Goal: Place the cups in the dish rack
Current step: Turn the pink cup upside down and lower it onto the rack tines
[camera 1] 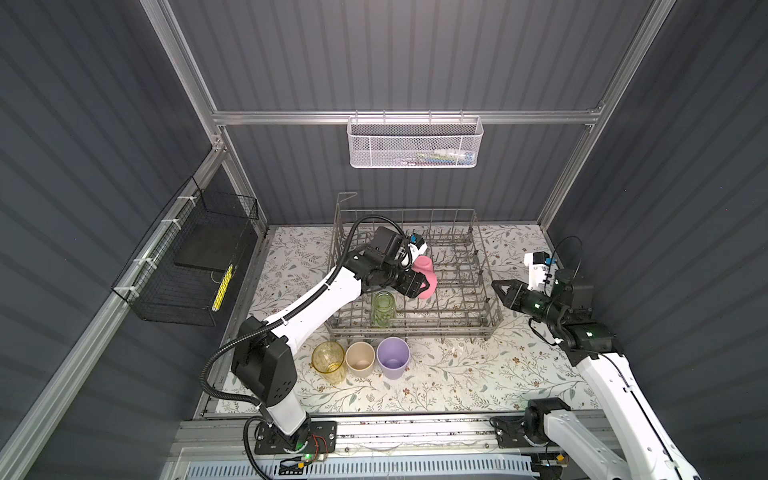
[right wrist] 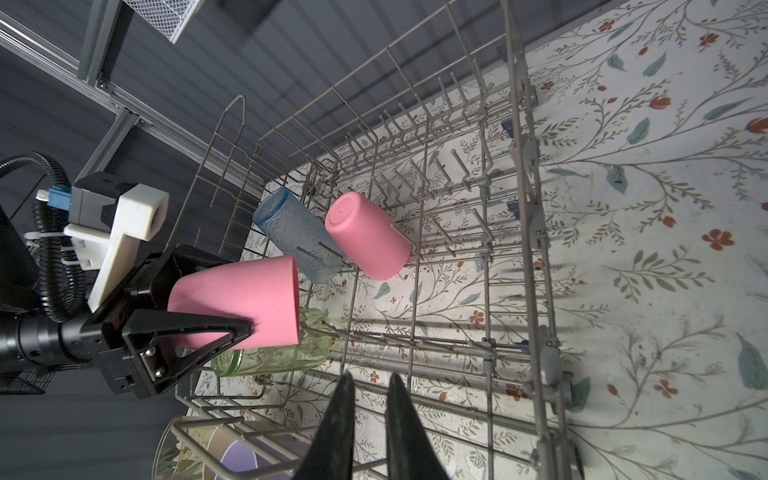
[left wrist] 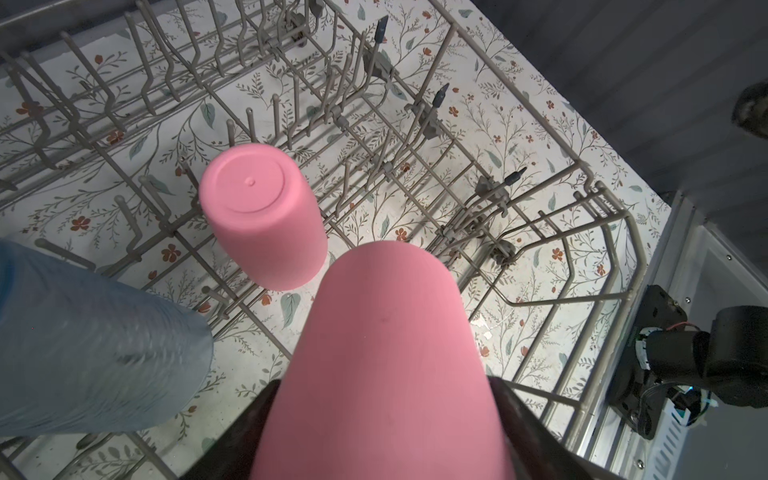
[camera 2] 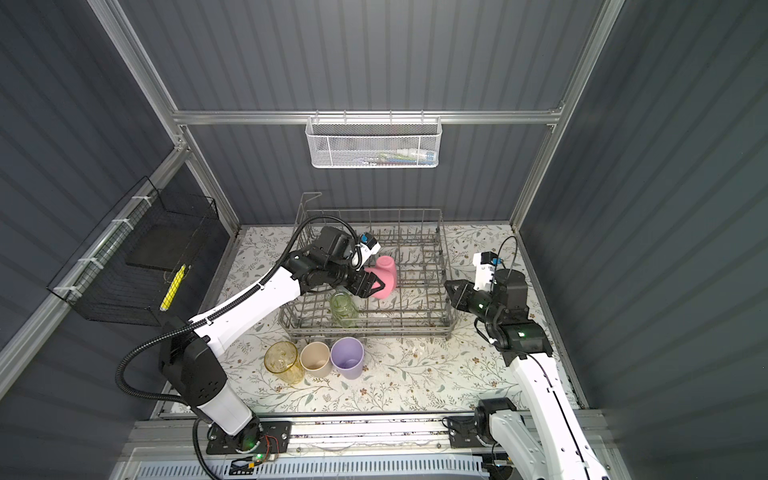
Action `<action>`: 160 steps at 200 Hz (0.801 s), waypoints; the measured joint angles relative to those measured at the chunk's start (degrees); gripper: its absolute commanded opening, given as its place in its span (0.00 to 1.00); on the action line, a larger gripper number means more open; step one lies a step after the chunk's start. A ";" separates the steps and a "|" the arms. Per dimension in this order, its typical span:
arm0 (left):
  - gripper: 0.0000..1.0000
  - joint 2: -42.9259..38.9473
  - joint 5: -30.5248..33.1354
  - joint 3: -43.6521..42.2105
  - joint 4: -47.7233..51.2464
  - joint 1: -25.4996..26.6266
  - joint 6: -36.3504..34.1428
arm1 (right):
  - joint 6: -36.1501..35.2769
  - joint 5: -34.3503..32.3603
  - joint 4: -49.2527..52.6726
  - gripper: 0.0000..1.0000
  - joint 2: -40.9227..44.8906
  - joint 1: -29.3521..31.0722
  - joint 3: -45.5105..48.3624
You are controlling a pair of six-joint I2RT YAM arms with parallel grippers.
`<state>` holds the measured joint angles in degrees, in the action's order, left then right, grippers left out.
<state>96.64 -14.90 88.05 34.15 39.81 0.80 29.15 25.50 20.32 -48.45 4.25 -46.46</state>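
Left gripper (camera 1: 422, 286) pinches a pink cup (camera 1: 432, 291) across its wall over the middle of the dish rack (camera 1: 490, 320), as both top views show. Just behind it a second pink cup (camera 1: 423, 262) sits base-up in the rack, and a clear green cup (camera 1: 383, 309) leans near the rack's front edge. On the surface, along that front edge near the left corner, a clear yellow cup (camera 1: 328, 359), a beige cup (camera 1: 360, 357) and a lavender cup (camera 1: 393, 355) stand mouth-up in a row. Right gripper (camera 1: 498, 286) hangs just outside the rack's right edge.

Left wrist view: dark fingers (left wrist: 241, 436) clamp the held cup on both sides. Beyond it the racked pink cup tilts over tines, with a blue-grey cup (left wrist: 83, 340) beside it. Free tines lie toward the rack's right edge.

Right wrist view: the held cup lies on its side, mouth away from the palm, higher than the green cup close by. The right gripper's fingers are drawn almost together on nothing.

By my judgement the step in hand is seating this cup. Roll the wrist so the mouth faces down. Shift toward the free tines, clear of the green cup, and lower slowly. Let go only once the rim rests on the wires, since a sideways nudge could topple its neighbours.
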 measured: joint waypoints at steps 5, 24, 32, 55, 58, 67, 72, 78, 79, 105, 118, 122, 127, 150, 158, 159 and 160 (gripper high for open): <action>0.65 0.31 0.26 0.31 0.37 0.11 -0.07 | 0.00 0.00 -0.09 0.18 -0.17 0.00 0.09; 0.65 1.55 1.05 1.49 1.20 0.31 -0.37 | 0.02 0.07 -0.20 0.18 -0.59 -0.07 0.37; 0.65 2.14 1.25 1.84 1.53 0.44 -0.44 | 0.02 0.13 -0.20 0.18 -0.66 -0.11 0.42; 0.65 3.65 1.97 2.34 2.60 1.09 -0.70 | 0.00 0.17 -0.42 0.18 -0.68 -0.15 0.46; 0.65 3.85 2.10 2.45 2.78 1.20 -0.76 | 0.00 0.17 -0.46 0.18 -0.68 -0.15 0.46; 0.65 4.52 2.47 2.91 3.58 1.57 -0.92 | 0.00 0.20 -0.55 0.18 -0.68 -0.15 0.50; 0.65 4.92 2.75 3.13 3.82 1.79 -1.11 | 0.00 0.20 -0.57 0.18 -0.68 -0.15 0.57; 0.65 5.33 3.08 3.48 4.26 2.01 -1.27 | 0.00 0.20 -0.59 0.18 -0.68 -0.17 0.68; 0.65 5.38 3.10 3.52 4.26 2.05 -1.27 | 0.02 0.20 -0.59 0.18 -0.68 -0.20 0.70; 0.65 6.71 3.91 4.39 5.53 2.84 -1.75 | 0.02 0.22 -0.59 0.18 -0.70 -0.26 1.01; 0.65 7.02 4.11 4.63 5.86 3.13 -1.90 | 0.02 0.22 -0.61 0.18 -0.70 -0.26 1.09; 0.65 7.08 4.26 4.66 5.97 3.23 -1.92 | 0.02 0.22 -0.61 0.18 -0.72 -0.26 1.09; 0.65 7.10 4.44 4.70 6.21 3.30 -1.95 | 0.02 0.22 -0.61 0.18 -0.72 -0.26 1.09; 0.65 7.13 5.07 4.92 7.02 3.61 -2.14 | 0.07 0.22 -0.63 0.18 -0.74 -0.26 1.09; 0.65 7.15 5.40 4.98 7.26 3.74 -2.21 | 0.07 0.24 -0.63 0.18 -0.74 -0.26 1.09; 0.65 7.17 5.42 5.01 7.28 3.74 -2.23 | 0.07 0.24 -0.61 0.18 -0.74 -0.26 1.09; 0.65 7.17 5.46 5.01 7.32 3.76 -2.25 | 0.07 0.24 -0.63 0.18 -0.74 -0.26 1.11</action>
<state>103.81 -9.43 93.06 41.47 43.57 -1.45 29.21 25.74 19.68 -49.19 3.99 -45.34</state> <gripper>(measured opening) 0.736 0.179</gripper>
